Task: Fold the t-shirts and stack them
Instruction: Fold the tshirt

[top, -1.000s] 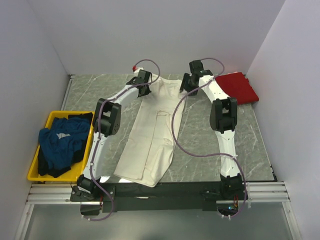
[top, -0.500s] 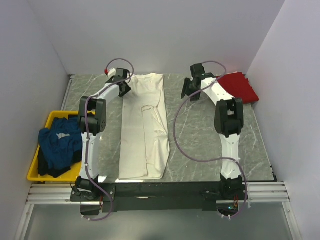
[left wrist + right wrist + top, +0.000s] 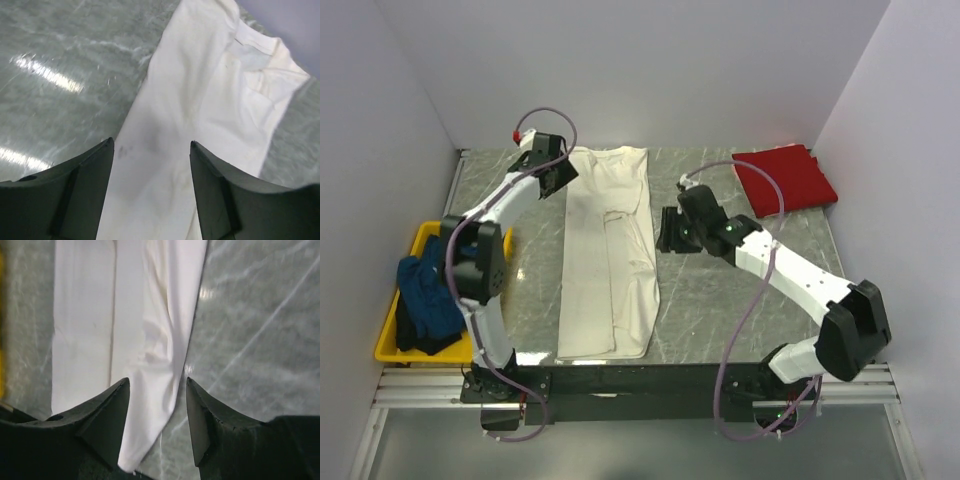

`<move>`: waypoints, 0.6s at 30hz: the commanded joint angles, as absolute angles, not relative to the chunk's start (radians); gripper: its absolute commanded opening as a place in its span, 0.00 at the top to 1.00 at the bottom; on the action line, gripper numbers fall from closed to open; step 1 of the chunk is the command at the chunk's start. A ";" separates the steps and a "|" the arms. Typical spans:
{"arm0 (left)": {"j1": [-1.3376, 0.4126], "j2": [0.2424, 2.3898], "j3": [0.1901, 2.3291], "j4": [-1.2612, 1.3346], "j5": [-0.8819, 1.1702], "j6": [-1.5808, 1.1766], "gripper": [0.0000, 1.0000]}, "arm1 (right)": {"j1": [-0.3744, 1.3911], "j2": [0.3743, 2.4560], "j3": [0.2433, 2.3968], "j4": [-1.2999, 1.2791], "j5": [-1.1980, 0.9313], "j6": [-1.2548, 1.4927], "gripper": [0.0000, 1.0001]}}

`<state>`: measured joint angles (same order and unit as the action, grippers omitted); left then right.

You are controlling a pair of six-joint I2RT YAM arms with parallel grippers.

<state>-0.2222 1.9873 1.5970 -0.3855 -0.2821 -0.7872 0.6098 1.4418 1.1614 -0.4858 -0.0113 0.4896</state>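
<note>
Left gripper (image 3: 152,146) and right gripper (image 3: 157,383) stand open, holding nothing, beside one cream-white t-shirt (image 3: 610,260); also one red t-shirt (image 3: 785,178), seemingly one blue t-shirt (image 3: 420,298).

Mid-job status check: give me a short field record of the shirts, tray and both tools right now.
cream shirt: folded into a long strip, lying flat, collar end toward the far side
red shirt: folded, far right corner
blue shirt: crumpled in the yellow tray
left tool: open, over the cream shirt's collar end
right tool: open, over the cream shirt's right edge
stack: not yet made
</note>
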 commanded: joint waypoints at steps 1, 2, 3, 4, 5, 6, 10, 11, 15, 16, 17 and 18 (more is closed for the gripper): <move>-0.242 1.794 1.449 -0.365 -0.229 -0.792 0.33 | 0.655 1.334 1.039 -0.428 0.028 0.558 0.44; -0.255 1.717 1.355 -0.361 -0.210 -0.795 0.35 | 0.666 1.306 0.978 -0.420 0.019 0.581 0.45; -0.270 1.679 1.306 -0.357 -0.206 -0.804 0.41 | 0.675 1.278 0.948 -0.401 0.015 0.594 0.47; -0.309 1.636 1.254 -0.348 -0.201 -0.813 0.42 | 0.686 1.223 0.919 -0.388 0.014 0.604 0.47; -0.334 1.555 1.156 -0.336 -0.209 -0.821 0.43 | 0.713 1.198 0.870 -0.381 0.008 0.613 0.48; -0.362 1.514 1.107 -0.330 -0.221 -0.834 0.46 | 0.727 1.177 0.850 -0.376 0.009 0.629 0.49; -0.559 1.352 0.896 -0.290 -0.229 -0.900 0.49 | 0.801 1.056 0.741 -0.350 0.048 0.675 0.49; -0.592 1.304 0.838 -0.293 -0.236 -0.917 0.50 | 0.810 1.042 0.698 -0.339 0.046 0.698 0.49; -0.757 1.214 0.715 -0.272 -0.250 -0.986 0.53 | 0.891 0.976 0.612 -0.302 0.067 0.755 0.50; -0.819 1.204 0.698 -0.267 -0.259 -0.994 0.53 | 0.905 0.967 0.585 -0.298 0.071 0.767 0.50; -0.850 1.191 0.674 -0.267 -0.276 -1.003 0.53 | 0.914 0.956 0.572 -0.292 0.077 0.787 0.51; -0.874 1.189 0.663 -0.268 -0.291 -1.024 0.53 | 0.940 0.939 0.562 -0.278 0.086 0.795 0.51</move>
<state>-0.8116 1.2293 0.6899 -0.3126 -0.2428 -0.9520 0.8944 0.9836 0.5941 -0.3500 0.0368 0.7258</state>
